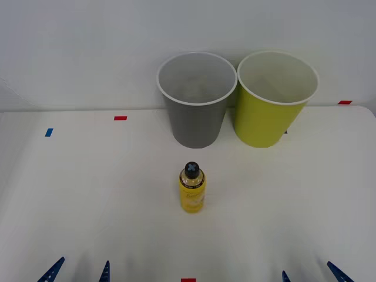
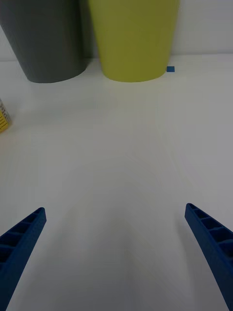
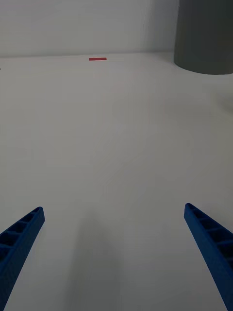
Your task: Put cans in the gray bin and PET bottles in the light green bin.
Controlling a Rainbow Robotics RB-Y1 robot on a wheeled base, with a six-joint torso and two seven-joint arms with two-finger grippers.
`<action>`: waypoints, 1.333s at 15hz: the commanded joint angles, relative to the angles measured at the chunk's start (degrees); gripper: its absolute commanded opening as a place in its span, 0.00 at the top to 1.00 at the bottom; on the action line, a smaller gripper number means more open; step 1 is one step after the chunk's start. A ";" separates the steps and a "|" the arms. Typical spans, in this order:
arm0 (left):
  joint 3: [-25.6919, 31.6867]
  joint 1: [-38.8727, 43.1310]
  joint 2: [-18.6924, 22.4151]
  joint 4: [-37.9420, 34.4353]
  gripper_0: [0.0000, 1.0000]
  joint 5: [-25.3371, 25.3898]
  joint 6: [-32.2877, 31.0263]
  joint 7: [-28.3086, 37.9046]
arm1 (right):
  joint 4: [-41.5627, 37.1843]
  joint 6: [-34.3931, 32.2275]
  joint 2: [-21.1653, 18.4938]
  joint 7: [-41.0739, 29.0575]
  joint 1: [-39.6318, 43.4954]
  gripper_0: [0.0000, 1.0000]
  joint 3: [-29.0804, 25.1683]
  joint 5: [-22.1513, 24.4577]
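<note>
A small PET bottle (image 1: 192,190) with yellow contents and a black cap stands upright in the middle of the white table. Behind it stands the gray bin (image 1: 195,100), and the light green bin (image 1: 272,100) is beside that on the right; both look empty. My left gripper (image 1: 79,271) is open at the near left edge of the table. My right gripper (image 1: 311,272) is open at the near right edge. In the right wrist view the gray bin (image 2: 46,39), the light green bin (image 2: 133,39) and a sliver of the bottle (image 2: 4,116) lie ahead of the open right gripper (image 2: 114,243). The left wrist view shows the gray bin (image 3: 206,36) beyond the open left gripper (image 3: 114,243). No cans are in view.
Small tape marks dot the table: red (image 1: 120,118), blue (image 1: 49,132), red at the far right (image 1: 345,102) and red at the near edge (image 1: 188,280). A white wall rises just behind the bins.
</note>
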 commanded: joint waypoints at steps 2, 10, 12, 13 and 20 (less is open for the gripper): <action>0.00 0.00 0.00 0.00 0.00 0.00 0.00 0.00 | 0.00 0.00 0.00 0.00 0.00 0.00 0.00 0.00; 0.00 0.00 0.00 0.00 0.00 0.00 0.00 0.00 | 0.00 0.00 0.00 0.00 0.00 0.00 0.00 0.00; 0.00 0.00 0.00 0.00 0.00 0.00 0.00 0.00 | 0.00 0.00 0.00 0.00 0.00 0.00 0.00 0.00; 0.00 0.00 0.00 0.00 0.00 0.00 0.00 0.00 | 0.00 0.00 0.00 0.00 0.00 0.00 0.00 0.00; 0.00 0.00 0.00 0.00 0.00 0.00 0.00 0.00 | 0.00 0.00 0.00 0.00 0.00 0.00 0.00 0.00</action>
